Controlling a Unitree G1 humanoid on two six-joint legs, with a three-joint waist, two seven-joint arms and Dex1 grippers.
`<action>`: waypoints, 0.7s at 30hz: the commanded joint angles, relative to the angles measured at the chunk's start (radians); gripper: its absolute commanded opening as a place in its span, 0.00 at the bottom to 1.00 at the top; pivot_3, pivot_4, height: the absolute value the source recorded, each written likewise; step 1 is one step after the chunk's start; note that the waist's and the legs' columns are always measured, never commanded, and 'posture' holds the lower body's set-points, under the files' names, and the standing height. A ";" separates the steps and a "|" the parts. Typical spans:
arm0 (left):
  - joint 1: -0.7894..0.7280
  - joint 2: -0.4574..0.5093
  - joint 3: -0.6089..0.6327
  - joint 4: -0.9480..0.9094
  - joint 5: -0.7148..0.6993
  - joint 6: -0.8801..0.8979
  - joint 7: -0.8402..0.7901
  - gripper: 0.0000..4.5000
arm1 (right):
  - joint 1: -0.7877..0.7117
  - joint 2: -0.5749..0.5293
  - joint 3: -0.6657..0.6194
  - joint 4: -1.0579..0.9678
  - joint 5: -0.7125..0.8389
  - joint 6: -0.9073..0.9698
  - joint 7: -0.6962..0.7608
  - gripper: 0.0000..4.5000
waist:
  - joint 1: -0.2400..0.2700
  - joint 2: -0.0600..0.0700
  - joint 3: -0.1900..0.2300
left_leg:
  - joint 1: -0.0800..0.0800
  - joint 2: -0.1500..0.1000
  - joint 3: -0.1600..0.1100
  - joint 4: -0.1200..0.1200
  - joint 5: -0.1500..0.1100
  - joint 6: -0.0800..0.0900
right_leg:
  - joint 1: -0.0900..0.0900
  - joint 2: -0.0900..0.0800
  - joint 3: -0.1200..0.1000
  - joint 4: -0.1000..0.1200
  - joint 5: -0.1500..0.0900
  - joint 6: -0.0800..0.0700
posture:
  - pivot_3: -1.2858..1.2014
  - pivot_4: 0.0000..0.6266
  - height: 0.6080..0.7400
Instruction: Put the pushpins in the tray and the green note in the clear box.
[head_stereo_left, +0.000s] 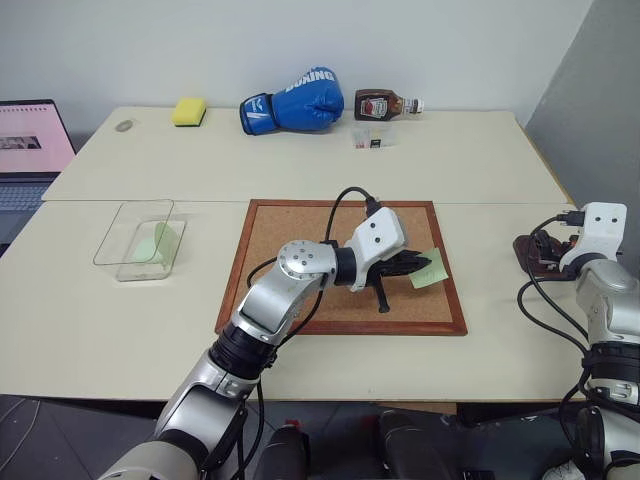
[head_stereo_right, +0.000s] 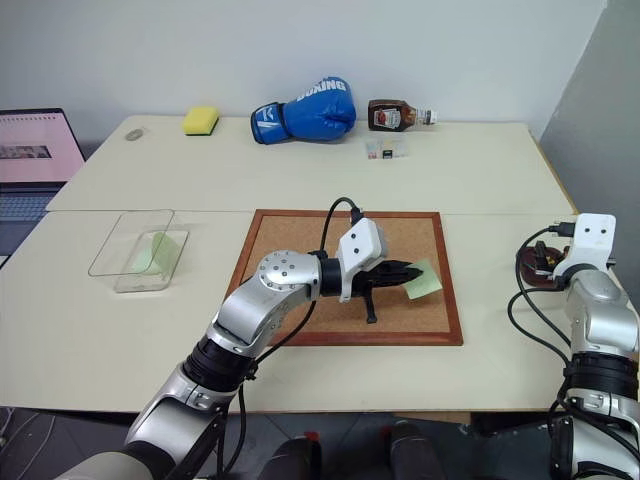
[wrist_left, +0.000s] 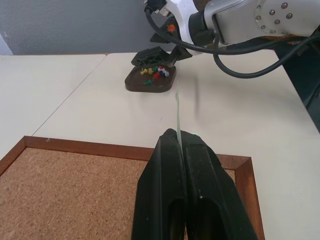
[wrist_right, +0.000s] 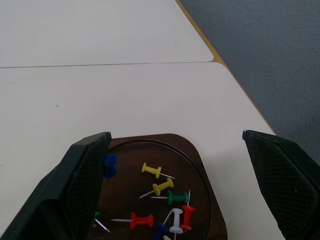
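Pale cream desk (head_stereo_left: 140, 330) runs under a plain white wall, with a wood-framed cork board (head_stereo_left: 290, 235) lying flat at its middle; over the board's right part the left gripper (head_stereo_left: 425, 266) has its jaws shut tight on the green note (head_stereo_left: 430, 268), which sticks out past the fingertips above the board's right edge; from the left wrist the note is seen edge-on, a thin pale strip rising from between the closed black fingers (wrist_left: 165, 190); well to the left of the board sits the clear box (head_stereo_left: 130, 230), with a pale-green sheet already lying inside it; at the desk's right edge the tray (wrist_right: 197, 160) rests on the surface, and the right gripper (wrist_right: 177, 150) hangs over it with jaws spread wide and nothing between them, one finger on either side of the dish; the pushpins (wrist_right: 167, 200) lie loose in the tray, red, yellow, green, white and blue heads jumbled together; along the far side of the desk stand a yellow sponge (head_stereo_left: 188, 111), a blue boxing glove (head_stereo_left: 292, 102), a brown sauce bottle (head_stereo_left: 382, 104) lying on its side, and a tiny clear case (head_stereo_left: 368, 138) just in front of it; a laptop (head_stereo_left: 30, 150) with a pink screen sits at the far left.
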 joint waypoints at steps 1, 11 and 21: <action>-0.006 0.002 0.011 -0.043 0.006 0.002 0.008 0.00 | -0.004 -0.016 -0.005 0.018 -0.010 -0.042 0.007 0.99 | 0.000 0.000 0.000 | 0.000 0.000 0.000 0.000 0.000 0.000 | 0.000 0.000 0.000 0.000 0.000 0.000 | 0.52 0.24 1.00; -0.006 0.004 0.014 -0.037 0.008 0.002 0.014 0.00 | -0.019 -0.012 -0.014 0.059 -0.005 -0.061 0.024 0.99 | 0.000 0.000 0.000 | 0.001 0.000 0.000 0.000 0.000 0.000 | 0.000 0.000 0.000 0.000 0.000 0.000 | 0.52 0.24 1.00; -0.012 0.005 0.015 -0.028 0.008 -0.004 0.017 0.00 | 0.002 -0.006 -0.016 0.048 0.000 -0.056 0.032 0.99 | 0.000 0.000 0.000 | 0.001 0.000 0.000 0.000 0.000 0.000 | 0.000 0.000 0.000 0.000 0.000 0.000 | 0.52 0.24 1.00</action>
